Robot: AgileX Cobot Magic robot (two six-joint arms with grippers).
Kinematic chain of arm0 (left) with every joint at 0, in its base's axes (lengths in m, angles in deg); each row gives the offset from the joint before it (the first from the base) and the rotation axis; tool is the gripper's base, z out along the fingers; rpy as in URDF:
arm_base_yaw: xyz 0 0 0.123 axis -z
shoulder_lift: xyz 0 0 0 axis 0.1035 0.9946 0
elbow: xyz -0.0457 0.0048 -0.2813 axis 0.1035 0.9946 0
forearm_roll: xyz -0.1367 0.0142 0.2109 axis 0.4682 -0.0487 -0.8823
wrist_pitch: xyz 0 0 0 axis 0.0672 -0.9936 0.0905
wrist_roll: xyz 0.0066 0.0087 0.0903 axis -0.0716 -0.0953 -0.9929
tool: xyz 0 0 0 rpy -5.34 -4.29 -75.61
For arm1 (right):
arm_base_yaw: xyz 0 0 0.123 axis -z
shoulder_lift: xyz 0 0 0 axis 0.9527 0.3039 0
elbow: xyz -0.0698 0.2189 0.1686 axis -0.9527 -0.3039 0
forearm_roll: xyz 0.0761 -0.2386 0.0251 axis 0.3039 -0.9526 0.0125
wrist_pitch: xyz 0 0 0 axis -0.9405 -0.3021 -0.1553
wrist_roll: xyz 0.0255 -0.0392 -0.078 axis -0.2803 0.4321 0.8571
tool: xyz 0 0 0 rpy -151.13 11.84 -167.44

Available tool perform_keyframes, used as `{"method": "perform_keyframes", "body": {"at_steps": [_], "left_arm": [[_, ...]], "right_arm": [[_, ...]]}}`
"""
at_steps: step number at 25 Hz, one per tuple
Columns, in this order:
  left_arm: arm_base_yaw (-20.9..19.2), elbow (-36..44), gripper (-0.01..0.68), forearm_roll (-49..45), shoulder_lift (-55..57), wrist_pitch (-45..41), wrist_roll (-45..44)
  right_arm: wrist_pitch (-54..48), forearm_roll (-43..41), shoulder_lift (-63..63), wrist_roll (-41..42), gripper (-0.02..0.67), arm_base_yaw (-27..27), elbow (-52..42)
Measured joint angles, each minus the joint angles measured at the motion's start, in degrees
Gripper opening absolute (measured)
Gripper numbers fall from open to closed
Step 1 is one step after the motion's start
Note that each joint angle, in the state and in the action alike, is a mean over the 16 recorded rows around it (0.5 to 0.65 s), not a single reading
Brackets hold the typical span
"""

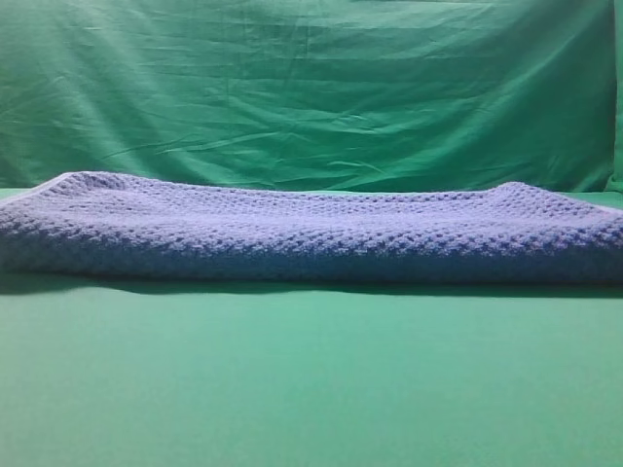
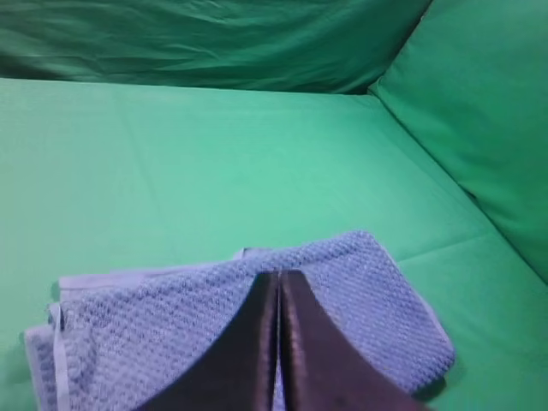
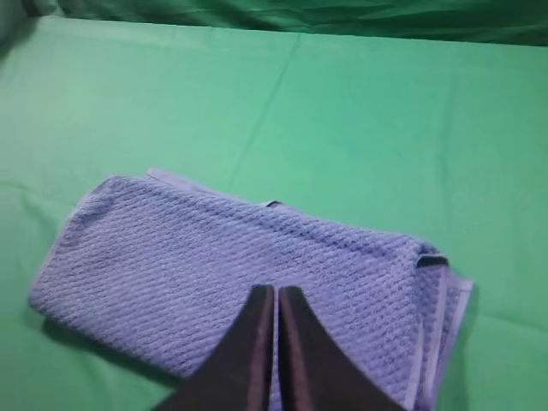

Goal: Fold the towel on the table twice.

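Observation:
The blue-grey waffle-weave towel [image 1: 311, 233] lies folded in a thick, low stack across the green table [image 1: 311, 389]; this view shows neither gripper. In the left wrist view my left gripper [image 2: 278, 276] is shut, its dark fingers pressed together over the towel [image 2: 360, 291], whose layered hem edges show at the left. The right wrist view shows my right gripper [image 3: 276, 291] shut as well, pointing over the towel [image 3: 171, 274] with stacked hems and a small dark tag at its right end. Nothing shows between either pair of fingers. Whether the tips touch the cloth I cannot tell.
A wrinkled green backdrop cloth [image 1: 311, 88] hangs behind the table. In the left wrist view a green cloth-covered side wall [image 2: 488, 103] rises at the right. Bare green table surface [image 3: 385, 111] stretches beyond the towel.

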Motion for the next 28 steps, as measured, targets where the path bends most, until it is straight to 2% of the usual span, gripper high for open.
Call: {"method": "perform_keyframes", "body": {"at_steps": [6,11,18,28], "left_arm": [[0.00,0.06,0.000,-12.79,-7.92,-5.95,12.63],[0.00,0.95,0.000,-19.21,-15.25,-9.11,18.51],[0.00,4.83,0.000,-23.87,-27.76,-11.07,22.02],[0.00,12.41,0.000,-27.40,-46.99,-14.68,22.48]], "right_arm": [[-7.37,-4.27,-6.01,-6.62,0.000,0.00,0.00],[-11.52,-8.48,-11.85,-10.21,0.000,0.00,-0.11],[-13.20,-12.15,-22.47,-11.60,0.000,0.00,-2.33],[-10.26,-12.93,-39.48,-9.32,0.000,0.00,-10.28]]}}
